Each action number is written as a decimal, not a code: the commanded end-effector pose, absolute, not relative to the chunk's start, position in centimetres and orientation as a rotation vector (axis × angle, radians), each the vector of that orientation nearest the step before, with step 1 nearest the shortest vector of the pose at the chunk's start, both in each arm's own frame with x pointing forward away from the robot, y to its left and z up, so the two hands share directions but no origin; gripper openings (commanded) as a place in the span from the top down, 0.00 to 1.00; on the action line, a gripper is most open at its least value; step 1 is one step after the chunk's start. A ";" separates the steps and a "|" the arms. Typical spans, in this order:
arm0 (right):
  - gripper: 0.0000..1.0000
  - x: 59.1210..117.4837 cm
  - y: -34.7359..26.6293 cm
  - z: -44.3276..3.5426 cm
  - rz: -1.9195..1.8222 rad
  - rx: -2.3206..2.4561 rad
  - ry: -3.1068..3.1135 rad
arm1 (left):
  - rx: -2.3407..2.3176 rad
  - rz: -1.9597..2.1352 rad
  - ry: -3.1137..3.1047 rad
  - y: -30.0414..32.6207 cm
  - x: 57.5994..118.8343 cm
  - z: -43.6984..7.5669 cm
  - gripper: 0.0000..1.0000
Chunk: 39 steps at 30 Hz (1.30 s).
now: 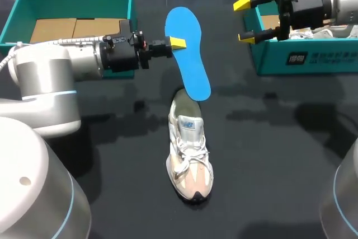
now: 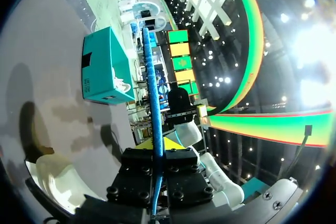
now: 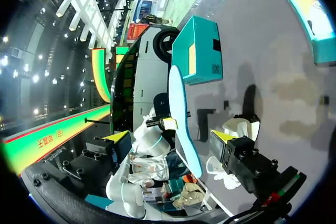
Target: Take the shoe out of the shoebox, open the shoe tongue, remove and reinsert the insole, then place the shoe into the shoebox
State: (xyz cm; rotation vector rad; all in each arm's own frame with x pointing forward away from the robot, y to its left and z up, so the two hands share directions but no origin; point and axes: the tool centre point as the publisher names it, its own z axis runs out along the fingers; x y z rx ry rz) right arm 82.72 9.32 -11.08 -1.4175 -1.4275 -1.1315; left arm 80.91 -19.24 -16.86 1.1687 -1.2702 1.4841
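Observation:
My left gripper (image 1: pixel 178 43) is shut on the edge of a blue insole (image 1: pixel 187 54) and holds it in the air, with the insole's lower end just above the heel of the shoe (image 1: pixel 189 155). The white and beige shoe stands upright on the black table, toe toward the front edge. In the left wrist view the insole (image 2: pixel 151 87) shows edge-on, pinched between the fingers, with the shoe (image 2: pixel 52 177) below. My right gripper (image 1: pixel 246 20) hangs open and empty at the left end of the right teal shoebox (image 1: pixel 302 57). From the right wrist, the insole (image 3: pixel 181 124) stands ahead of the open gripper (image 3: pixel 170 136).
A second teal shoebox (image 1: pixel 72 4) with a brown cardboard floor sits at the back left, behind my left arm. A white sneaker (image 1: pixel 330 32) lies inside the right shoebox. The dark tabletop stretches to both sides of the shoe.

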 end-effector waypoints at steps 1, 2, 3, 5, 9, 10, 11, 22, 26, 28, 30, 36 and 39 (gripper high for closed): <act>0.00 82.2 9.5 -8.4 -1.003 -1.577 -1.542 | 1.168 1.485 -1.269 -19.2 80.9 -16.9 1.00; 0.00 82.3 9.7 -8.1 -0.978 -1.601 -1.559 | 1.168 1.485 -1.269 -19.2 80.9 -16.9 1.00; 0.00 82.4 9.9 -7.8 -0.944 -1.633 -1.575 | 1.168 1.485 -1.269 -19.2 80.9 -16.9 1.00; 0.00 82.6 10.5 -7.2 -0.880 -1.684 -1.608 | 1.168 1.485 -1.269 -19.2 80.9 -16.9 1.00; 0.00 82.7 11.4 -6.2 -0.790 -1.757 -1.687 | 1.168 1.485 -1.269 -19.2 80.9 -16.9 1.00; 0.00 82.7 11.7 -5.9 -0.770 -1.772 -1.710 | 1.168 1.485 -1.269 -19.2 80.9 -16.9 1.00; 0.00 82.7 11.9 -5.6 -0.749 -1.792 -1.732 | 1.168 1.485 -1.269 -19.2 80.9 -16.9 1.00; 0.00 81.7 14.8 -3.6 -0.586 -1.938 -1.896 | 1.168 1.485 -1.269 -19.2 80.9 -16.9 1.00; 0.00 81.4 16.0 -2.9 -0.510 -1.987 -1.958 | 1.168 1.485 -1.269 -19.2 80.9 -16.9 1.00; 0.00 81.0 16.6 -2.7 -0.478 -2.009 -1.982 | 1.168 1.485 -1.269 -19.2 80.9 -16.9 1.00; 0.00 80.7 17.1 -2.7 -0.458 -2.014 -2.004 | 1.168 1.485 -1.269 -19.2 80.9 -16.9 1.00; 0.00 79.8 19.2 -2.6 -0.390 -2.040 -2.081 | 1.168 1.485 -1.269 -19.2 80.9 -16.9 1.00; 0.00 79.6 20.4 -2.6 -0.359 -2.040 -2.117 | 1.168 1.485 -1.269 -19.2 80.9 -16.9 1.00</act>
